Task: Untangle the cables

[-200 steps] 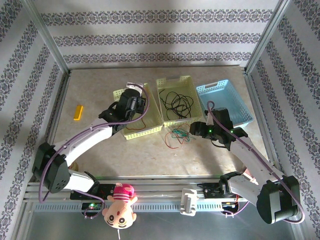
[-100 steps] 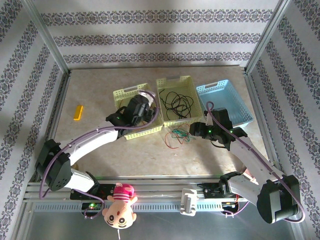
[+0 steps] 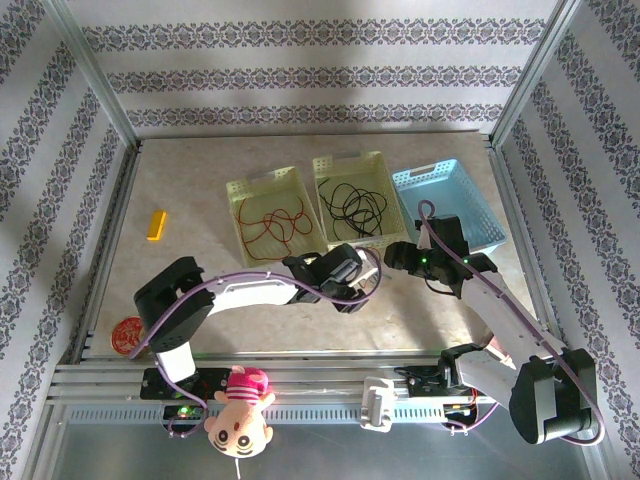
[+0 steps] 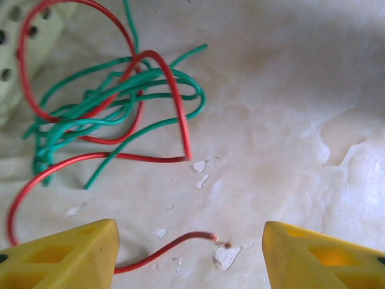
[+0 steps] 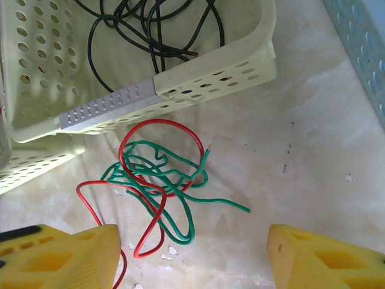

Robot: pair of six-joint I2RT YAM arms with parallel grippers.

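Observation:
A tangle of green and red cables (image 5: 159, 180) lies on the table just in front of the middle basket (image 5: 210, 78). My right gripper (image 5: 192, 253) hovers over it, open, with nothing between its yellow fingers. My left gripper (image 4: 189, 253) is open too, low over the table, with a loose red cable end (image 4: 180, 241) lying between its fingers and the green and red tangle (image 4: 114, 102) beyond. From above, the left gripper (image 3: 362, 278) and right gripper (image 3: 393, 252) face each other. Red cables (image 3: 270, 222) lie in the left basket, black cables (image 3: 352, 205) in the middle one.
A blue basket (image 3: 450, 205) stands to the right of the middle one. A yellow block (image 3: 156, 224) lies at the far left and a red disc (image 3: 127, 334) near the left arm's base. A doll (image 3: 238, 408) hangs at the front rail. White flecks dot the table.
My left arm swung from the left basket to the table's middle, leaving red cables in that basket, and its jaws opened. The right arm barely moved.

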